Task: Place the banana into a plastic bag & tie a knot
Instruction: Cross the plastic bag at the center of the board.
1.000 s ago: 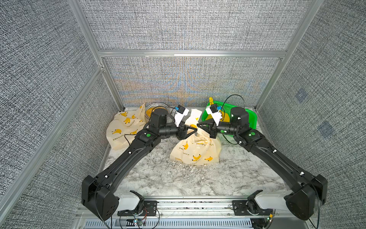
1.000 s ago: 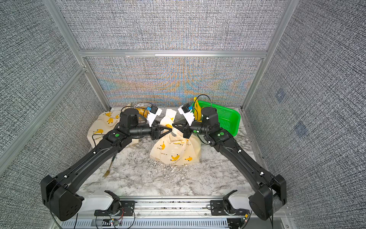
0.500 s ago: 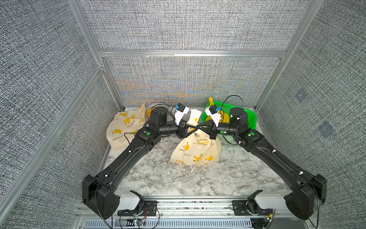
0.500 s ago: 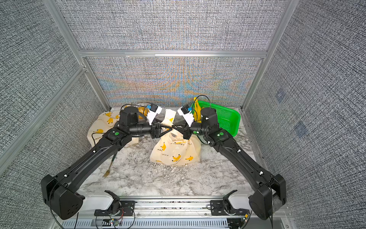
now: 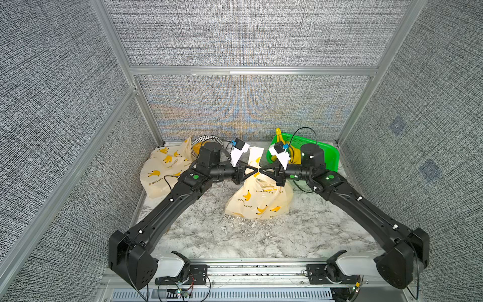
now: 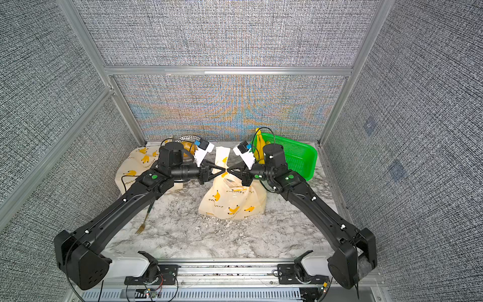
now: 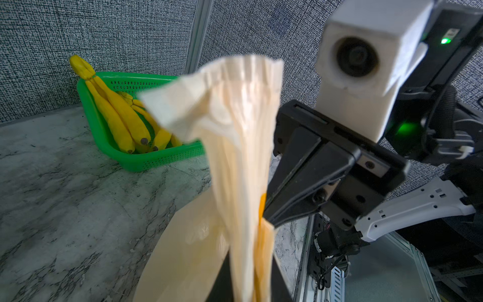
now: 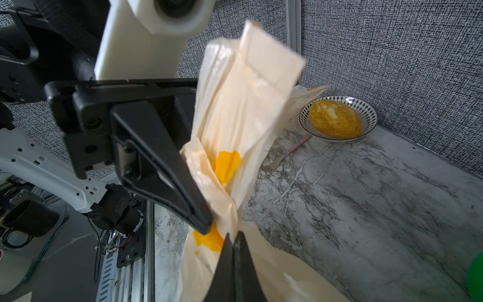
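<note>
Progress check, view by view.

In both top views the plastic bag (image 5: 258, 201) sits bulging in the middle of the tabletop (image 5: 313, 230), with its neck (image 5: 255, 159) gathered into a narrow strip that stands up. My left gripper (image 5: 254, 171) and right gripper (image 5: 263, 171) meet tip to tip at that neck, both closed and clamped on the plastic. I can't see the banana through the bag. Going by the bulge I'd guess it's inside, so step one looks done. No knot that I can make out, so that's what's left.

A green basket (image 5: 330, 159) of bananas (image 5: 279, 134) sits just right of the bag and behind it. A second printed bag (image 5: 162, 170) and a bowl (image 5: 206, 142) are left of it. In a top view a fork (image 6: 142, 227) lies well left of the bag, toward the front. Bare marble in front of the bag is my swinging room; the back wall (image 5: 248, 104) is close behind it.

Left wrist view: the right gripper (image 7: 271, 219) is pinched shut on the neck, and the loose top (image 7: 235, 86) fans out above it. The basket (image 7: 146, 162) stands beyond the bag, not touching it.

Right wrist view: the left gripper (image 8: 205, 224) is shut on the plastic right beside my right gripper (image 8: 234, 245). Barely any slack between them, so looping will probably be tight. The bowl (image 8: 337, 120) sits beyond the bag by the wall.
</note>
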`<state>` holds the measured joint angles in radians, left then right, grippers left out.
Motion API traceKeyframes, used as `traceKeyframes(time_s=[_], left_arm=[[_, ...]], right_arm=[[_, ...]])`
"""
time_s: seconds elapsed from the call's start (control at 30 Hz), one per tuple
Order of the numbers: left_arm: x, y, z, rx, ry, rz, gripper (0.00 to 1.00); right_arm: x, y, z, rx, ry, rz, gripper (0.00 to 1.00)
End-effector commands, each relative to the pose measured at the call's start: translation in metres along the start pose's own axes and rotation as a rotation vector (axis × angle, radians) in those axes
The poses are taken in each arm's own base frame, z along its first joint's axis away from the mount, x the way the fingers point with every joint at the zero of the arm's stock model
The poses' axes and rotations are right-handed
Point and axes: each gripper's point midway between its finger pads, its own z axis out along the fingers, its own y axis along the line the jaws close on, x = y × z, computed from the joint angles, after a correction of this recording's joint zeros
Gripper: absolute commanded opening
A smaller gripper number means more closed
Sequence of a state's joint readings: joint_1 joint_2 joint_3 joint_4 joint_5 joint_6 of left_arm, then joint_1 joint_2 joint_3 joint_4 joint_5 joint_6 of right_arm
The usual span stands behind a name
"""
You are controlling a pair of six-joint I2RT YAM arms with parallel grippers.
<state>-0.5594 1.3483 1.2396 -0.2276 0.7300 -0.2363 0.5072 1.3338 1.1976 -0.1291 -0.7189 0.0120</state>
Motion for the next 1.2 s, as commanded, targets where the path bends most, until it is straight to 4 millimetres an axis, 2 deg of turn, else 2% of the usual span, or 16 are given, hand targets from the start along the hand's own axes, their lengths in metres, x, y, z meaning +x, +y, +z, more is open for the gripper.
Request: traceKeyframes(time_s=[0.0,0.1,0.17,0.23,0.3,0.37,0.47,0.5,0.53,0.6,0.67,0.83,0.9,1.0,1.17], left_arm=[[0.002,-0.001,0.001,0.016,0.021,0.009,0.0],[0.003,0.001,0.003,0.019,0.033,0.005,0.0],[0.003,0.0,0.004,0.023,0.041,0.005,0.0],[0.003,-0.003,0.007,0.053,0.048,0.008,0.0],[0.002,-0.008,0.009,0.093,0.056,0.016,0.0],[0.002,-0.012,0.011,0.131,0.064,0.023,0.0],[0.004,-0.014,0.014,0.161,0.073,0.019,0.0],[0.004,-0.014,0.014,0.164,0.073,0.017,0.0],[0.005,-0.013,0.015,0.164,0.072,0.017,0.0],[0.006,-0.012,0.015,0.16,0.073,0.017,0.0],[0.008,-0.009,0.015,0.145,0.076,0.01,0.01],[0.015,0.001,0.019,0.111,0.093,-0.016,0.28],[0.019,0.006,0.022,0.098,0.1,-0.035,0.28],[0.019,0.013,0.023,0.083,0.094,-0.055,0.27],[0.014,0.025,0.019,0.026,0.07,-0.087,0.08]], right_arm=[[-0.009,0.001,-0.002,0.003,-0.019,-0.009,0.15],[-0.026,-0.001,-0.016,0.019,-0.073,0.0,0.38],[-0.039,0.002,-0.026,0.015,-0.115,-0.003,0.58],[-0.049,0.003,-0.033,0.003,-0.148,0.0,0.84],[-0.054,0.002,-0.033,-0.013,-0.153,0.008,0.97],[-0.057,-0.001,-0.029,-0.037,-0.145,0.02,0.98],[-0.059,0.0,-0.019,-0.113,-0.134,0.034,0.83],[-0.059,0.0,-0.016,-0.132,-0.131,0.041,0.73],[-0.059,0.0,-0.015,-0.139,-0.131,0.043,0.61],[-0.06,0.0,-0.014,-0.144,-0.132,0.041,0.28],[-0.06,0.0,-0.015,-0.135,-0.133,0.026,0.0],[-0.062,0.001,-0.034,-0.017,-0.186,-0.068,0.0],[-0.061,-0.001,-0.041,0.043,-0.209,-0.097,0.0],[-0.05,-0.003,-0.041,0.073,-0.179,-0.113,0.0],[-0.03,-0.005,-0.04,0.143,-0.155,-0.137,0.0]])
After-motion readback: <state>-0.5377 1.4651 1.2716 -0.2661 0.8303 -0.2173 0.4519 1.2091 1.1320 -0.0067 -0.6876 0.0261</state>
